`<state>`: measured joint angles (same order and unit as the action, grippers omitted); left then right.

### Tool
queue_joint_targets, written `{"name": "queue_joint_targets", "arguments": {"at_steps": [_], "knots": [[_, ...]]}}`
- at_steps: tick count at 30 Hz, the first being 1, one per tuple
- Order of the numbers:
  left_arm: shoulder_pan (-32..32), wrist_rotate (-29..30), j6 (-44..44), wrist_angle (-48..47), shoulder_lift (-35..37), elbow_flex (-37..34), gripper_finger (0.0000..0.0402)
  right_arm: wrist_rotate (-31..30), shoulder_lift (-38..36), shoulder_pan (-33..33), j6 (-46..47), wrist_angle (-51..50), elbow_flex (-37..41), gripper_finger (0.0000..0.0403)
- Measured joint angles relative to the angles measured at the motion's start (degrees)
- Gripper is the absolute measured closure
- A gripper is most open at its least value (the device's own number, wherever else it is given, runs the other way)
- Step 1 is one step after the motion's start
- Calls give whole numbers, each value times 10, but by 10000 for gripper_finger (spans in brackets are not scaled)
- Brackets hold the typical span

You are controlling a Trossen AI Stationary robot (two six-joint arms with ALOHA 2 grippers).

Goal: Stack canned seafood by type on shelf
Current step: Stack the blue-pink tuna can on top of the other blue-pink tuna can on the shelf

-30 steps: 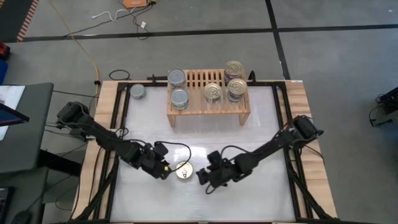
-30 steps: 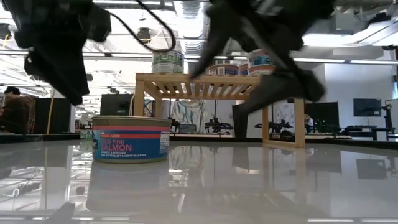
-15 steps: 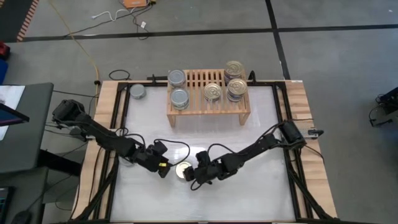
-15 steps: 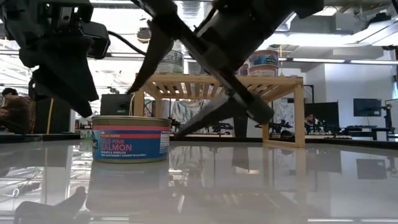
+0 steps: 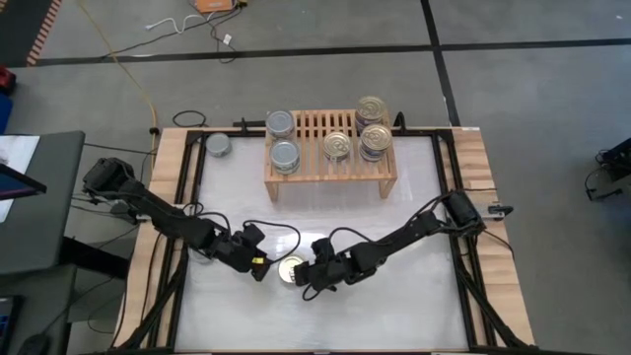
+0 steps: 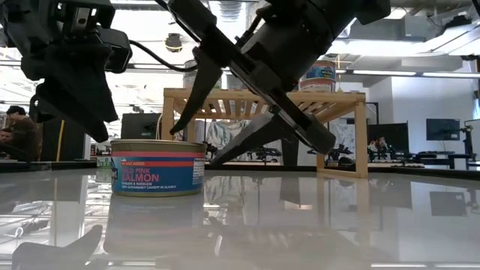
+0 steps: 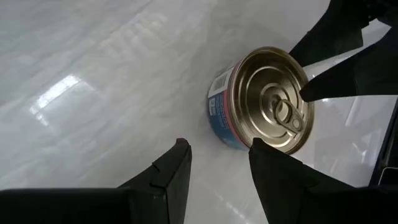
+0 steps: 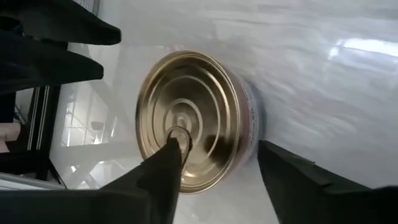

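1. Gold-top can [image 5: 291, 269] sits upright on the white table [image 5: 414, 306], near the front, between the two grippers; the blue label's word SALMON only shows in the low view [image 6: 158, 166]
2. Pull-ring on its lid is visible in the left wrist view [image 7: 264, 99]; from above it's just a gold disc
3. Shelf [image 5: 330, 168] stands at the back of the table. On it: two silver-top cans on the left side [image 5: 282, 124] [image 5: 285, 156], gold-top cans on the right [image 5: 338, 146] [image 5: 372, 108] [image 5: 375, 140]
4. Low view shows the can at the shelf's right as a taller stack [image 6: 202, 75]; stack heights can't be judged from above
5. One silver-top can [image 5: 218, 145] is off the shelf, on the table at the back left corner
6. Right gripper [image 5: 310, 277] is just beside the gold-top can, fingers apart. Right wrist view shows them straddling it, one finger [image 8: 163, 174] crossing over the lid, the other [image 8: 292, 171] outside the can wall; contact can't be confirmed
7. Left gripper [image 5: 262, 271] is on the can's other side, near but clear of it, fingers [image 7: 171, 171] apart with bare table between
8. A person [image 6: 16, 135] is seated in the room behind, seen only in the low view
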<state>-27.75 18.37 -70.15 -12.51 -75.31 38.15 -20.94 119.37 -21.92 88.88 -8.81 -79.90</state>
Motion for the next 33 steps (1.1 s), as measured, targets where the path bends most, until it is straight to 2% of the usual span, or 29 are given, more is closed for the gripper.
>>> {"name": "queue_joint_targets", "arguments": {"at_steps": [8, 13, 27, 33], "knots": [[0, 1, -32, 0, 0, 0, 248, -2, 0, 4, -23, 1, 0, 257], [0, 2, -36, 0, 0, 0, 248, -2, 0, 7, -24, 1, 0, 292], [0, 2, -41, 0, 0, 0, 248, -2, 0, 7, -25, -8, 0, 310], [0, 13, -47, 0, 0, 0, 247, -2, -1, 6, -24, -13, 0, 343]]}}
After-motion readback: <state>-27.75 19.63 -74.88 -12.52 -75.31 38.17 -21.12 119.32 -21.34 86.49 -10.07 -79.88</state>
